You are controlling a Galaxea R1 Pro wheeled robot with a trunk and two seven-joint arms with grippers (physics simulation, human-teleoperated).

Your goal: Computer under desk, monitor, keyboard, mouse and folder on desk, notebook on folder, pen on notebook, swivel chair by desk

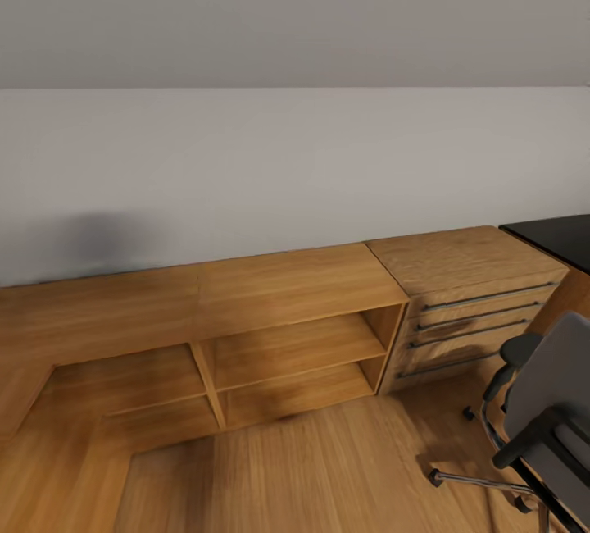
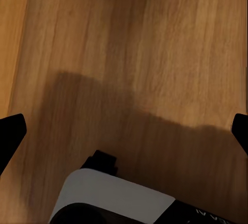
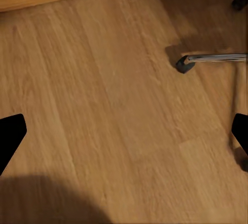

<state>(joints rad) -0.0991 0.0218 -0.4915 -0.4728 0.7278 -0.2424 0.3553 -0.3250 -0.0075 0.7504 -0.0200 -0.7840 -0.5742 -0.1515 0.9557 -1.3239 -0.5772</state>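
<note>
Nearest to us, the swivel chair (image 1: 547, 402) stands on the wood floor (image 1: 328, 467); beyond, the low shelf (image 1: 279, 336), the dresser (image 1: 467, 295), the desk (image 1: 557, 238). Both grippers, left (image 2: 124, 131) and right (image 3: 124, 131), are spread, holding nothing.

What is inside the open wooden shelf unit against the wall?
The shelf unit has four open compartments, all showing bare wood. The chest of drawers beside it is shut, so its contents are hidden.

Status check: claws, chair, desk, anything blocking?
Both claws open, empty, over floor. Swivel chair near right, desk corner beyond. Wood dresser between.
</note>
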